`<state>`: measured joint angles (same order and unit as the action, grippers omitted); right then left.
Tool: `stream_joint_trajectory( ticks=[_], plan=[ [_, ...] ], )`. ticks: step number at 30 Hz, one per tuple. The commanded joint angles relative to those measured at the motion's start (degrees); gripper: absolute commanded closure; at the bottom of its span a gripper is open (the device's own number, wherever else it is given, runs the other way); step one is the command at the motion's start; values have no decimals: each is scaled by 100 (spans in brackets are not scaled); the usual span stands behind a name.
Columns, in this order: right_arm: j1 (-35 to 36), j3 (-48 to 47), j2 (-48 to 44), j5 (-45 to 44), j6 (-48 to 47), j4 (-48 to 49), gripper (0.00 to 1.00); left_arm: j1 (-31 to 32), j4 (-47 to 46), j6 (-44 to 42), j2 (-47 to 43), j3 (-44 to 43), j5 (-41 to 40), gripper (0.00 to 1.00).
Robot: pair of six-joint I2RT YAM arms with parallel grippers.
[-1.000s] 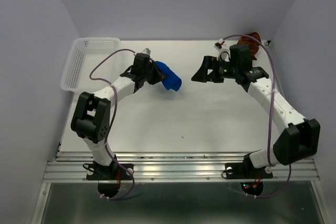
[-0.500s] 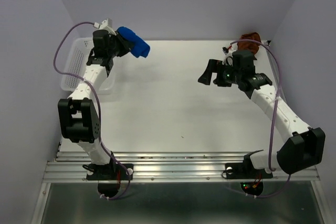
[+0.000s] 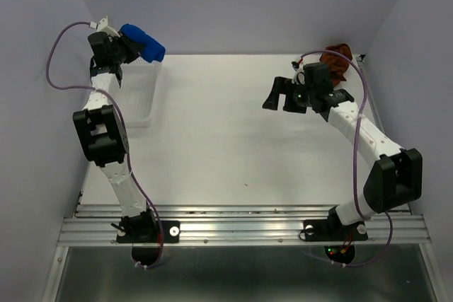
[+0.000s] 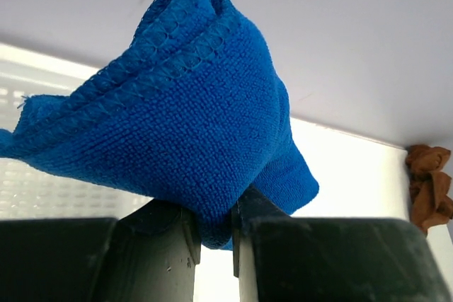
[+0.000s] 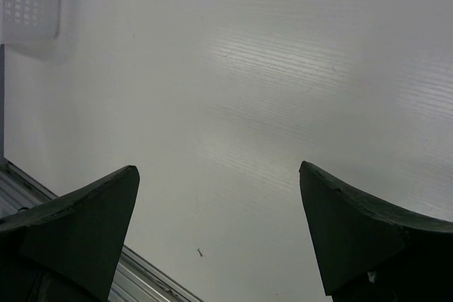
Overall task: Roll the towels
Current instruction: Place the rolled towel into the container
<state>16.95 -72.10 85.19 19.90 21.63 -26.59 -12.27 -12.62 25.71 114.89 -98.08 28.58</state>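
Holding the rolled blue towel [image 3: 144, 42] pinched in the left gripper [image 3: 130, 47] above the basket [image 3: 145, 100], right gripper [image 3: 282, 97] gaping empty; next move likely calling for a release.

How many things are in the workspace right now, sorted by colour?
blue towel: 1, pinched in the left tool
rust-brown towel: 1, at the table's far right corner
white basket: 1, at the far left
Total: 3
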Motion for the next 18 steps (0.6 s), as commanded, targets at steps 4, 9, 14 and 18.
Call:
stream_joint_trajectory(
  ticks=[4, 9, 14, 18],
  plan=[
    [-8, -586, 340, -101, -124, 5, 0, -232, -241, -207, 692, -650, 578, 100],
    [-8, -692, 578, -92, -97, -48, 0, -293, -188, -278, 1123, -712, 289, 100],
    [-8, -701, 674, -92, -71, -92, 0, -363, -144, -102, 1500, -774, 183, 100],
    [-8, -701, 701, -144, -53, -136, 0, -425, 23, -58, 1721, -914, 95, 100]
  ],
)
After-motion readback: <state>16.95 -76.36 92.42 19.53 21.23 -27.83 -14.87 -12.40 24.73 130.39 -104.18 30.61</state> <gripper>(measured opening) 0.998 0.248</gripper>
